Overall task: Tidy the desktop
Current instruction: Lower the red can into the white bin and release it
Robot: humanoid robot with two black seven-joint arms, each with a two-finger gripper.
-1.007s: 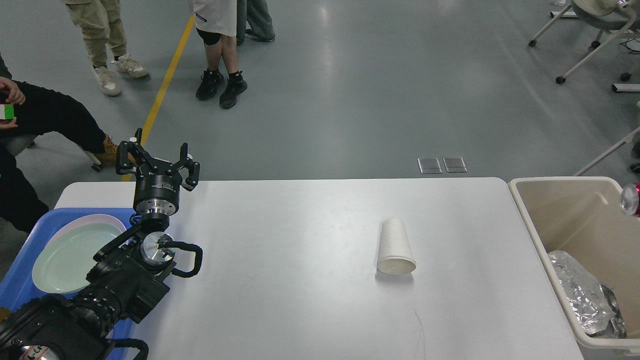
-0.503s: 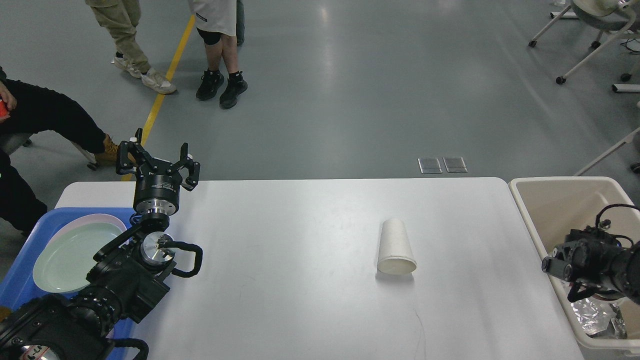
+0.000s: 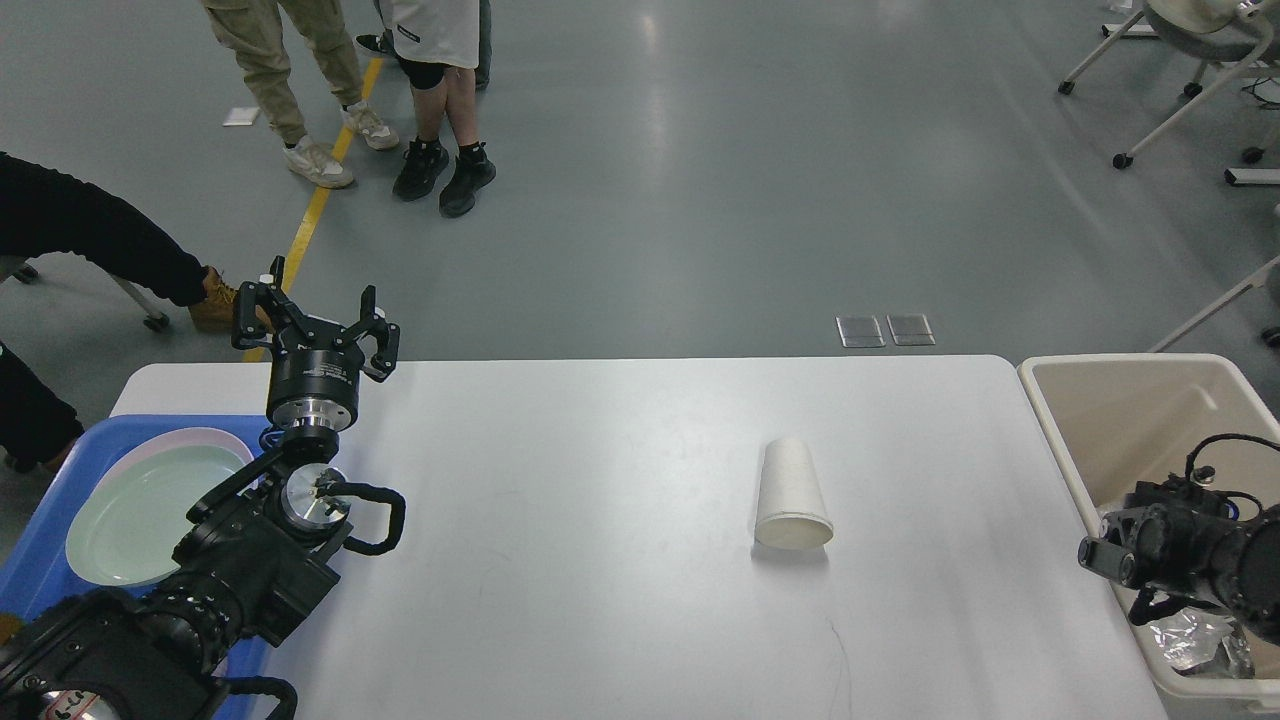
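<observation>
Wide bare table [image 3: 600, 560]; lone paper cup [image 3: 792, 496] on side, right of centre. Left gripper [image 3: 315, 318] at far-left edge, fingers spread, empty. Right gripper [image 3: 1110, 555] over bin [image 3: 1060, 430] rim, finger state unclear.

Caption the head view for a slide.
White paper cup lies tipped on the desktop; open left tool raised near the blue tray.

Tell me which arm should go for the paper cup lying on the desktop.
Right, probably. The right end effector sits by the beige bin, the nearer side to the paper cup. The left end effector, open, is raised at the desktop's far left by the blue tray.
</observation>
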